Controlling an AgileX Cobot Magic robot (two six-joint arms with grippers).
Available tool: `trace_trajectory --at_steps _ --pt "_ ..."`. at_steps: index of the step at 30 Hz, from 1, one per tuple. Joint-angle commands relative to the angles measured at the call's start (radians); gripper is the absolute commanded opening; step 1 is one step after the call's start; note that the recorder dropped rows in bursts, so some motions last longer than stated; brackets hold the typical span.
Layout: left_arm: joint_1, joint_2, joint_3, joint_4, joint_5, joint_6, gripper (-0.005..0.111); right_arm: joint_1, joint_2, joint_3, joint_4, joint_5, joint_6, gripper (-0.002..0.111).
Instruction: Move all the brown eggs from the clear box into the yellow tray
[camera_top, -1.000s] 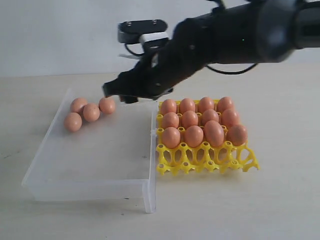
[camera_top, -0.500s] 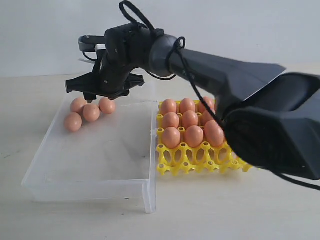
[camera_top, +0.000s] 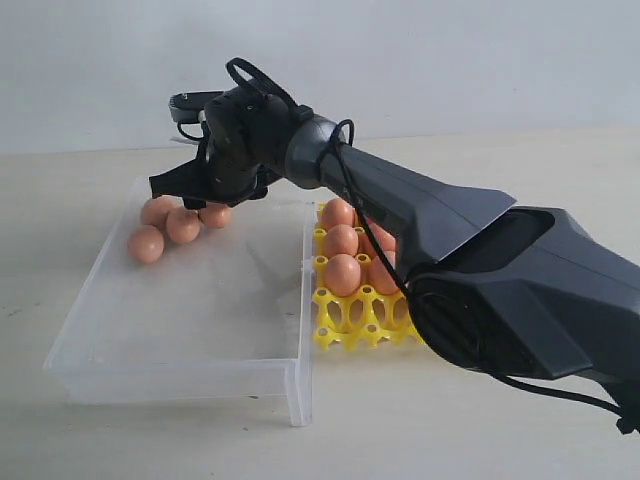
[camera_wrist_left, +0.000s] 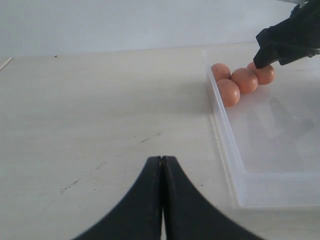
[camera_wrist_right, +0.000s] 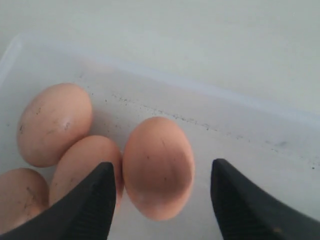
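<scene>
1. Exterior view: a pale beige tabletop (camera_top: 520, 440) runs back to a plain light wall (camera_top: 420, 60). The clear box (camera_top: 180, 375) lies left of centre, and the yellow tray (camera_top: 345, 325) sits just beside its right wall. Four brown eggs (camera_top: 146, 243) cluster in the box's far-left corner. Other brown eggs fill tray cups, three showing at the tray's left edge. The right arm (camera_top: 480, 260) reaches across from the near right and hides most of the tray. The right gripper (camera_top: 190, 200) hangs over the rightmost egg of the box cluster; its jaws are too dark here to judge.

2. Left wrist view: the left gripper (camera_wrist_left: 161, 200) hovers over bare tabletop, well apart from the box, its two black fingers pressed together with nothing between them. A few faint dark specks mark the surface. The box's corner with the four eggs lies beyond it, and the right gripper's dark tip sits above the farthest egg.

3. Right wrist view: the right gripper's fingers (camera_wrist_right: 87, 210) stand spread apart on either side of one egg (camera_wrist_right: 159, 167), not pressing it as far as can be seen. Three more eggs crowd beside it, one touching it. The box floor shows fine dark specks, with its rim and pale table beyond.
</scene>
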Motion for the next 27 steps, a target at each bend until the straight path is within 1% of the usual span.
trace_trajectory --at_steps 1,8,10,12,14,16,21,27 --pt "-0.005 -0.002 -0.004 -0.004 -0.009 0.005 0.0 -0.008 0.011 -0.008 -0.017 -0.035 0.005 0.055" --pt "-0.005 -0.002 -0.004 -0.004 -0.009 0.005 0.0 -0.008 0.032 -0.01 0.008 -0.061 -0.056 0.054" --pt "-0.005 -0.002 -0.004 -0.004 -0.009 0.005 0.0 -0.008 0.035 -0.01 0.008 -0.061 -0.083 0.051" --pt "-0.005 -0.002 -0.004 -0.004 -0.009 0.005 0.0 -0.008 0.035 -0.01 0.012 -0.049 -0.127 0.039" --pt "-0.005 -0.002 -0.004 -0.004 -0.009 0.005 0.0 -0.008 0.033 -0.01 0.012 -0.024 -0.164 0.022" --pt "-0.005 -0.002 -0.004 -0.004 -0.009 0.005 0.0 -0.008 0.025 -0.01 0.027 0.003 -0.213 0.001" --pt "-0.005 -0.002 -0.004 -0.004 -0.009 0.005 0.0 -0.008 0.011 -0.01 0.068 0.05 -0.25 0.0" --pt "-0.005 -0.002 -0.004 -0.004 -0.009 0.005 0.0 -0.002 -0.043 -0.01 0.081 0.056 -0.257 0.0"
